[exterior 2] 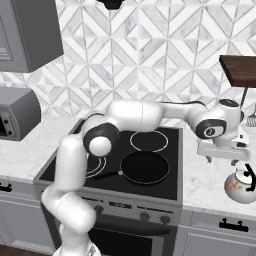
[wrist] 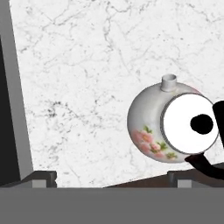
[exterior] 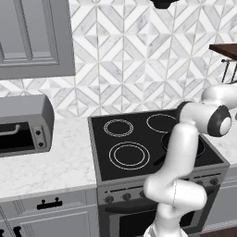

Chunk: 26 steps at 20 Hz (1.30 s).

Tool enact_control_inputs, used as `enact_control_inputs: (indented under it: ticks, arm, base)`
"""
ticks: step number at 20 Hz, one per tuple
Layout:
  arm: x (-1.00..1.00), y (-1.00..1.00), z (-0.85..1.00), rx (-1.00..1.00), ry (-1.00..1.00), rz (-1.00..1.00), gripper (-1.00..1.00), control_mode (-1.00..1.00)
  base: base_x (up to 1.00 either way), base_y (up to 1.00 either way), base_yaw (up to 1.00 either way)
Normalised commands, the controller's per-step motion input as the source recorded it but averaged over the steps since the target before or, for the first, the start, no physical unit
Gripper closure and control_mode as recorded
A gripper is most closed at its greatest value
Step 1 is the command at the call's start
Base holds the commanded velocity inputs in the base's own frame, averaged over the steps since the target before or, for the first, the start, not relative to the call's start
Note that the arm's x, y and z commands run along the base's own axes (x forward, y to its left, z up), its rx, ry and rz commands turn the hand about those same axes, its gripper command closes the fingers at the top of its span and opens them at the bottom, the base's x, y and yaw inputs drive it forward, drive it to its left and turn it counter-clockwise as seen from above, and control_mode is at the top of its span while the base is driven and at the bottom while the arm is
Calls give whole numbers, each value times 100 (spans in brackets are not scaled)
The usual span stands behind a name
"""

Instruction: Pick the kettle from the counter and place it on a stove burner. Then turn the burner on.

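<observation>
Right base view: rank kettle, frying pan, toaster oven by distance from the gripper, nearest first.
1. kettle: on the counter right of the stove, just below the gripper.
2. frying pan: on the black cooktop, to the gripper's left.
3. toaster oven: far left, across the whole stove.

One kettle [exterior 2: 242, 185], one frying pan [exterior 2: 144, 167]

I am looking at a white kettle [wrist: 151, 127] showing pink flowers with green leaves, a black handle and a black lid knob. The counter [wrist: 87, 78] is showing white marble with grey veins. The cooktop [exterior 2: 150, 175] is gleaming black with white rings.
</observation>
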Motion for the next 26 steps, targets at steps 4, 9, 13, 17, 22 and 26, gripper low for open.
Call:
enact_control_inputs:
  ticks: [4,9,13,17,22,26]
  arm:
    - [-1,-21,-1,0,-10,0,-100,-100]
    - [0,-18,3,0,-10,0,-100,-100]
    - [0,-16,9,-1,-3,0,-100,-100]
    - [7,-4,11,-6,0,0,-100,-100]
    - [11,-21,3,-2,0,0,-100,-100]
    - [2,-29,0,0,0,-3,-100,-100]
  base:
    - [0,0,0]
    - [0,0,0]
    - [0,0,0]
    - [0,0,0]
    - [0,0,0]
    - [0,0,0]
